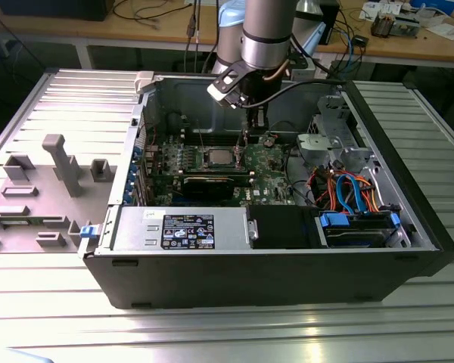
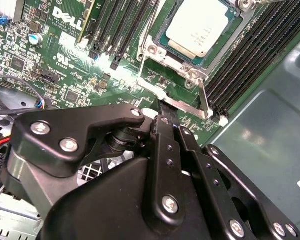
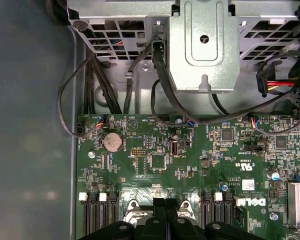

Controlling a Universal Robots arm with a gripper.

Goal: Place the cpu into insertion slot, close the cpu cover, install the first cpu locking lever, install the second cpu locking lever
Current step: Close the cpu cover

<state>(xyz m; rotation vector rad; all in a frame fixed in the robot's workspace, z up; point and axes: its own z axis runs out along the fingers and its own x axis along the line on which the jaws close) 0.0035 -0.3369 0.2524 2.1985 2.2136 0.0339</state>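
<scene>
The cpu (image 2: pixel 197 27), a square chip with a dull silver top, lies flat in the insertion slot (image 2: pixel 151 50) on the green motherboard (image 3: pixel 190 160). The cpu cover (image 2: pixel 177 64) lies down around it as a metal frame, with the chip showing through its window. In the exterior view the cpu (image 1: pixel 218 157) sits mid-board, and my gripper (image 1: pixel 250 141) reaches down just to its right in that view. My gripper (image 2: pixel 167 107) is shut, its tips pressed against a thin metal locking lever (image 2: pixel 190 109) at the socket's edge. A second lever wire (image 2: pixel 146 30) runs along the socket's other side. The shut gripper (image 3: pixel 166 202) also appears in the first wrist view.
The board lies in an open black computer case (image 1: pixel 272 272). Black memory slots (image 2: pixel 250 60) flank the socket. A metal drive cage (image 3: pixel 205 45) with black cables (image 3: pixel 165 85) stands close by. A power supply (image 1: pixel 181 227) and a drive with coloured cables (image 1: pixel 356 197) fill the near side.
</scene>
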